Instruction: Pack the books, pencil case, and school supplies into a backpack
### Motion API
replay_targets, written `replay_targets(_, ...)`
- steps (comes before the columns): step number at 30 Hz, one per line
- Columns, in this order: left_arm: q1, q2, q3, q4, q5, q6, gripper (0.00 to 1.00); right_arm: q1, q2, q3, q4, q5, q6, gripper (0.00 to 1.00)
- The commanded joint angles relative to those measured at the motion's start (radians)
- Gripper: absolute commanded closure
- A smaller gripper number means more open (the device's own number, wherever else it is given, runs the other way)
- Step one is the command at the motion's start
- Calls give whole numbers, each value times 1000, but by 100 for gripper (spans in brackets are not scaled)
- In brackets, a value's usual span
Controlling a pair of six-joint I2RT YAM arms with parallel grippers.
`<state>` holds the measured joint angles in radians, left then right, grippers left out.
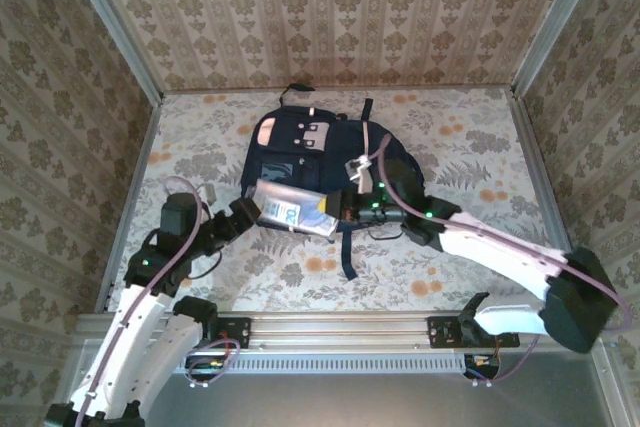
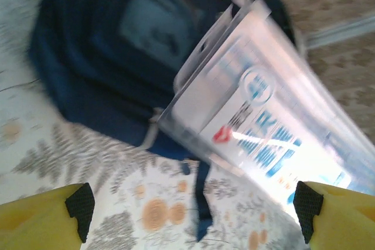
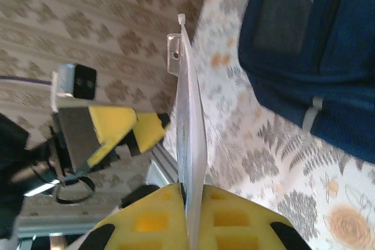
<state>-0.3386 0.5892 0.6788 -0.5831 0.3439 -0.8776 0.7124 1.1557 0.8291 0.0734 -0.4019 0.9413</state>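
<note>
Left gripper (image 1: 247, 215): sits left of centre, just beside the left end of the packet. Its jaws stand wide apart and have hold of nothing.
Left fingertips (image 2: 44, 218): yellow with dark pads, far apart at the bottom corners of the left wrist view, with patterned table between them.
Packet (image 1: 293, 212): a flat, clear plastic sleeve with blue-and-white print, lying between the two grippers and across the near edge of the backpack, outside it. In the left wrist view the print is too blurred to read. The right wrist view shows it edge-on, as a thin pale sheet.
Contact: the packet may be lifted clear of the backpack or may rest on it; the top view does not settle this.
Backpack (image 1: 315, 152): navy, lying flat at the middle of the table, far of both grippers, with a dark strap trailing toward the near side.
Right gripper (image 3: 188, 198): reaches in from the right, its yellow fingers clamped tight on the packet's right end.
Table (image 1: 470, 147): covered in a pale floral pattern.
</note>
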Motion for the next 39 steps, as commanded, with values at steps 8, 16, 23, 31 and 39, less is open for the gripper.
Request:
replay_targets(8,-15,80,-99,769,284,-236,8,-56,-239,-141,151,67,67,100)
replay_targets(16,-82,190,-80,864,216,-261,11,-57,-281,-261,381,40,191,100)
replay_targets(23,-103,251,-97,917,207,-301,21,-57,-316,-289,420,44,215,100)
replay_targets(31,-106,253,-99,824,189,-281,21,-57,-387,-250,255,96,121,100)
replay_targets(39,-109,277,-98,831,194,-287,20,-57,-428,-261,238,101,104,100)
